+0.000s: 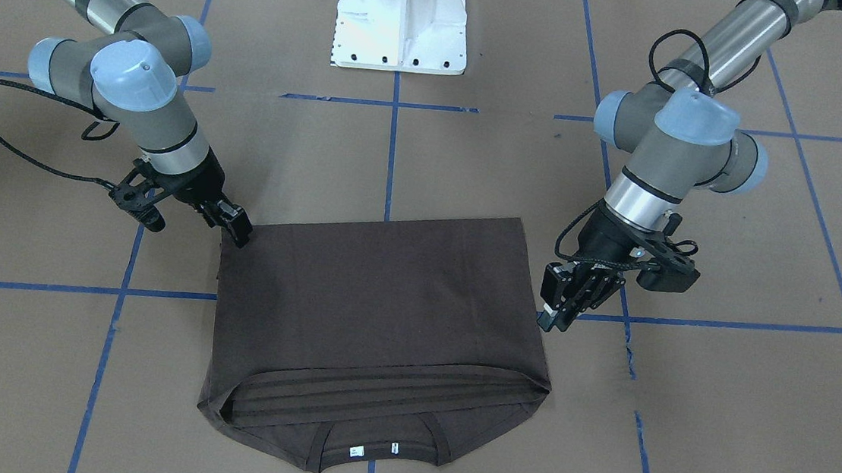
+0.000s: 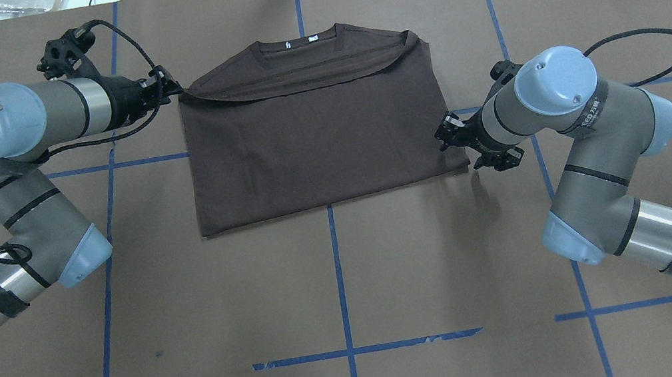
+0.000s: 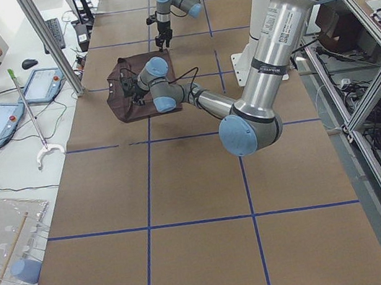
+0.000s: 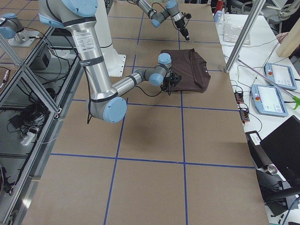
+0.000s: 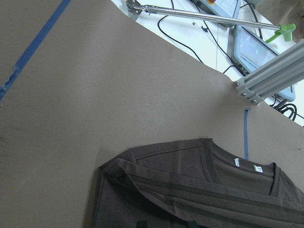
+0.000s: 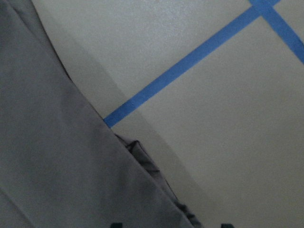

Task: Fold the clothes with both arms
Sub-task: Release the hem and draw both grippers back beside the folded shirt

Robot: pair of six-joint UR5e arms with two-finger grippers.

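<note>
Overhead exterior: the right gripper point(image 2: 447, 134), spread, and the left gripper point(image 2: 171, 91), whose state I cannot tell, flank the T-shirt point(image 2: 315, 144), probably to start another fold.

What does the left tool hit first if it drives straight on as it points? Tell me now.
The shirt. The left tool points at the corner of its folded-over layer, with nothing between them. Its height above the cloth is unclear, so it may be touching it.
</note>
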